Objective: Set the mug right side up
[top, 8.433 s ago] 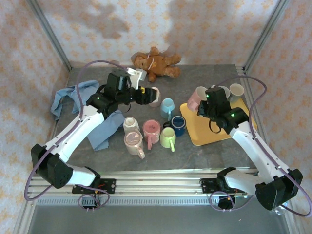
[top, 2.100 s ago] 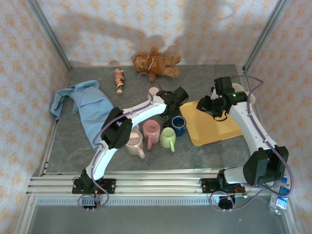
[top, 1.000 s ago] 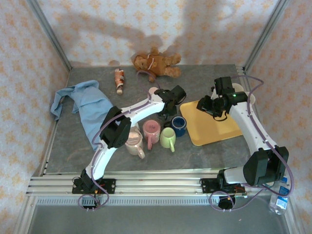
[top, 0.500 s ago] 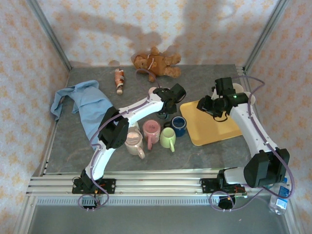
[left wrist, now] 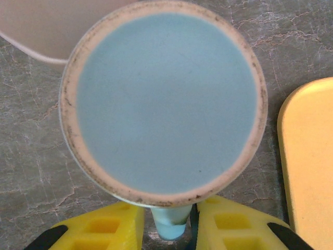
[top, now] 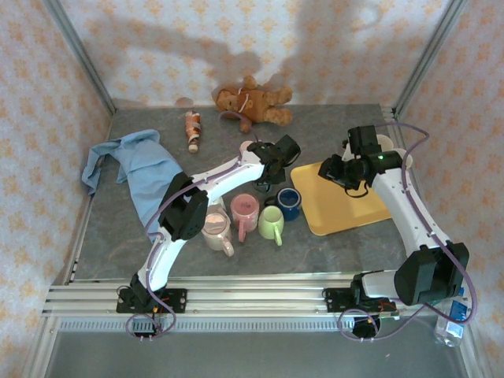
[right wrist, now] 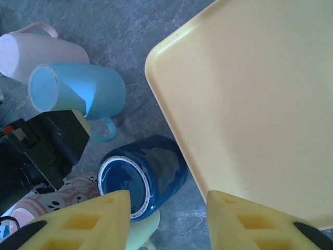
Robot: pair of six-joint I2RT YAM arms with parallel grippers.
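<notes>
Closest to the arm bases, three ceramic mugs sit in a loose row on the grey marbled surface (top: 118, 236): a pale pinkish mug (top: 214, 228), a rose-pink mug (top: 244, 211) and a light green mug (top: 272, 223). Just behind them is a dark blue glazed mug (right wrist: 140, 177), just beside the near left corner of the flat yellow plastic tray (right wrist: 250, 104).

A little farther back stands the light blue ceramic mug (left wrist: 164, 99). It is upside down on the surface, and its round base with an unglazed ring faces up. The left hand (left wrist: 167, 216) hangs straight over it, yellow fingers set narrowly either side of the mug's handle. One finger looks to be against the handle and a sliver of surface shows beside the other, so I can't tell whether it is actually pinching.

The right hand (right wrist: 169, 200) hovers over the tray's left edge, fingers well parted with nothing between them.

On the far side of the light blue mug, just beside it, is a pale pink mug (right wrist: 36, 49). A crumpled blue cloth (top: 130, 165) lies off to the left. At the back lie a small orange-and-white bottle (top: 191, 130) and a brown teddy bear (top: 248, 101), the bear near the wall.
</notes>
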